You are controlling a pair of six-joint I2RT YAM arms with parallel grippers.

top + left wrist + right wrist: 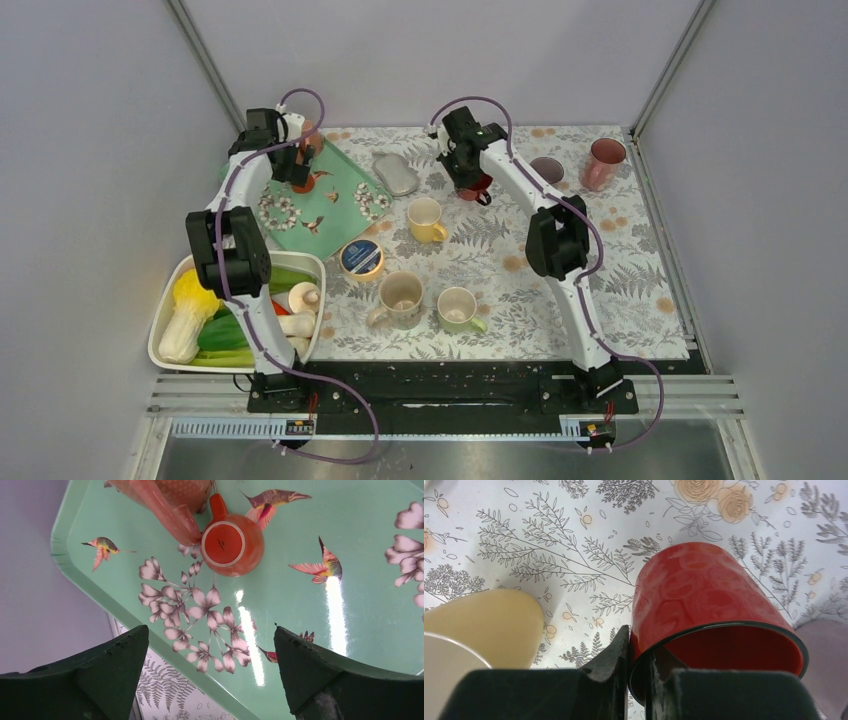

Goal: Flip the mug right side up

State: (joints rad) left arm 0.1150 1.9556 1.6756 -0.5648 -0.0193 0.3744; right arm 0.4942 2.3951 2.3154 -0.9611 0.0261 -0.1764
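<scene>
Clamping glossy red mug (704, 595) by the rim, faintly patterned wrist-side, right gripper (638, 647) hangs near the tabletop's far edge; left gripper (210, 628) gapes.

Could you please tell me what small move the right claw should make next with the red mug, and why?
Probably lower the red mug gently until its base sits flat on the tablecloth. The right claw is shut on its rim, the mouth faces the wrist camera, and the base points towards the cloth, somewhat tilted.
</scene>
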